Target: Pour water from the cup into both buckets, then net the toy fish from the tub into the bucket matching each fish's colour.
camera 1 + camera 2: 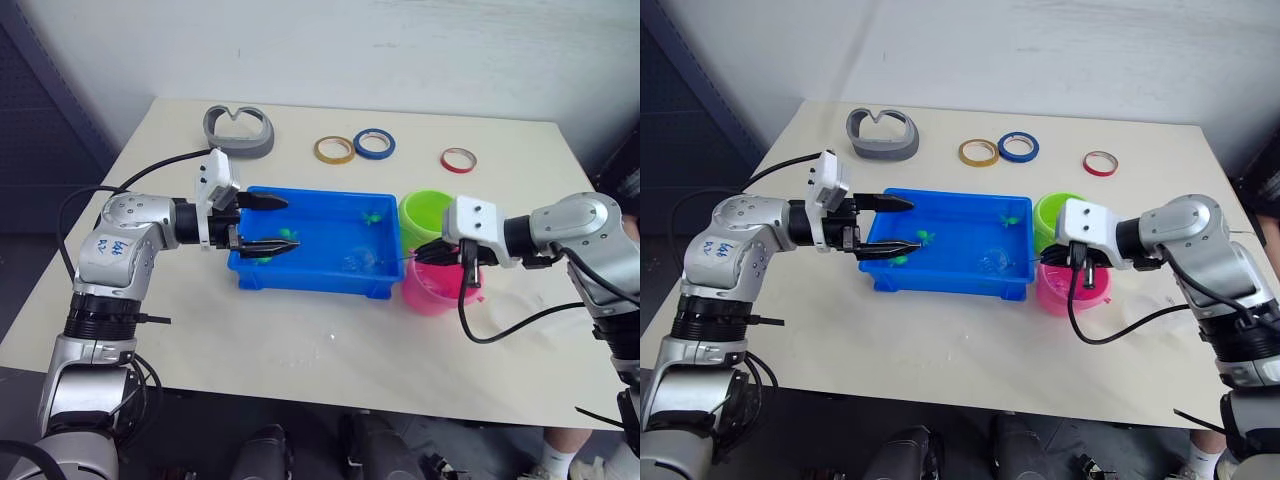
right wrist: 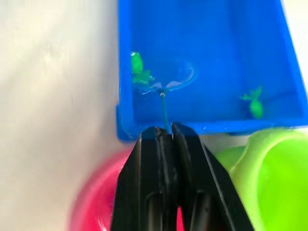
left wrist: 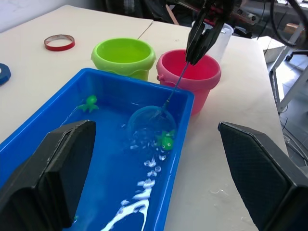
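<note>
The blue tub (image 1: 310, 278) sits mid-table with water and green toy fish (image 1: 372, 215) (image 3: 166, 140) in it. To its right stand the lime green bucket (image 1: 425, 213) and, nearer me, the pink bucket (image 1: 432, 292). My right gripper (image 1: 443, 256) hovers over the pink bucket, shut on the net's thin handle. The net (image 3: 147, 118) has its hoop down in the tub's water, close beside one green fish. My left gripper (image 1: 275, 222) is open over the tub's left end, holding nothing. The clear cup (image 3: 224, 41) stands behind the pink bucket in the left wrist view.
Three tape rings lie at the table's far side: yellow (image 1: 334, 150), blue (image 1: 373, 143) and red (image 1: 458, 158). A grey curved object (image 1: 240, 131) rests at the far left. A black cable (image 1: 500, 330) hangs from my right wrist above the table.
</note>
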Robot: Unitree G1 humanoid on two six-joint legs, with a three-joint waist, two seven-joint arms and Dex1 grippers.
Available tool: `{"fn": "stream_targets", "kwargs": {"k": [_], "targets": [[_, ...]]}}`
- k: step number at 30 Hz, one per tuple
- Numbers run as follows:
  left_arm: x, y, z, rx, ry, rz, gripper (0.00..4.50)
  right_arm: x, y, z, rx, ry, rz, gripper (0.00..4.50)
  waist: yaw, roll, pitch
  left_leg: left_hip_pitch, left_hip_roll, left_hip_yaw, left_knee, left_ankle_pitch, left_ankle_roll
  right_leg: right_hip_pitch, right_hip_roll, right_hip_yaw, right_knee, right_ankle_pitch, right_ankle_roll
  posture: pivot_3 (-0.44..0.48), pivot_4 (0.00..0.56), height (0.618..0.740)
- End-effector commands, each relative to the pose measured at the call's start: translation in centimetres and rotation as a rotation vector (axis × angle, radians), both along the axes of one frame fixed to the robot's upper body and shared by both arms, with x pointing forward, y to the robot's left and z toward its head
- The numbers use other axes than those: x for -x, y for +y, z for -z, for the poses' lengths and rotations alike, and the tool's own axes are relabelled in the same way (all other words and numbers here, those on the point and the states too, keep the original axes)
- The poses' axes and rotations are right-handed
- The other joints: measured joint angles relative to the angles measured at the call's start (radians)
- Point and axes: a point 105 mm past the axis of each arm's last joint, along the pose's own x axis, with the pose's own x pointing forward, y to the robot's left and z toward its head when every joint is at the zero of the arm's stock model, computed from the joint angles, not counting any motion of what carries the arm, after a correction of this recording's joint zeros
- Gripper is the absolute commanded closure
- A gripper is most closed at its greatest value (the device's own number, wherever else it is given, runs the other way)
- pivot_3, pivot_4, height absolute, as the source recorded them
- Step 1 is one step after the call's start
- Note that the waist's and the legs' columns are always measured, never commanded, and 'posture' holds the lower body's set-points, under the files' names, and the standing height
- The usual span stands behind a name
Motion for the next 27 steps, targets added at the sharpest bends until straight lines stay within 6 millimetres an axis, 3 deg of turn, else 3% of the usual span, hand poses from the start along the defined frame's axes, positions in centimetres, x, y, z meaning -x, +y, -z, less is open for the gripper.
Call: {"fn": "stream_targets", "kwargs": {"k": [1, 6, 20, 27], "targets": [[0.1, -0.2, -1.0, -0.001, -0.044, 0.021, 0.05, 0.7, 0.2, -1.0, -0.155, 0.119, 0.110, 4.50, 0.001, 0.000, 0.000, 0.000, 0.000, 0.000, 0.000, 0.000, 0.000, 0.000, 0.000, 0.000, 0.000, 0.000, 0.000, 0.000, 0.150, 0.740], [-0.1, -0.3, -1.1, -0.002, -0.045, 0.027, 0.05, 1.0, 0.1, -1.0, -0.267, 0.217, 0.221, 4.50, 0.002, 0.000, 0.000, 0.000, 0.000, 0.000, 0.000, 0.000, 0.000, 0.000, 0.000, 0.000, 0.000, 0.000, 0.000, 0.000, 0.150, 0.740], [-0.9, -0.7, -1.6, 0.004, -0.038, 0.060, 0.05, 1.2, -1.4, -1.7, -0.444, 0.121, 0.387, 4.50, 0.003, 0.000, 0.000, -0.001, 0.000, 0.000, -0.001, 0.000, 0.001, 0.000, 0.000, 0.000, -0.001, 0.000, 0.000, 0.000, 0.150, 0.740], [-1.5, -2.5, -2.7, 0.079, -0.016, 0.119, 0.05, 2.3, -4.1, -4.8, -0.529, 0.000, 0.504, 4.50, 0.004, 0.000, 0.000, -0.001, 0.000, 0.000, -0.001, 0.000, 0.001, 0.000, 0.000, 0.000, -0.001, 0.000, 0.000, 0.000, 0.150, 0.740]]}}
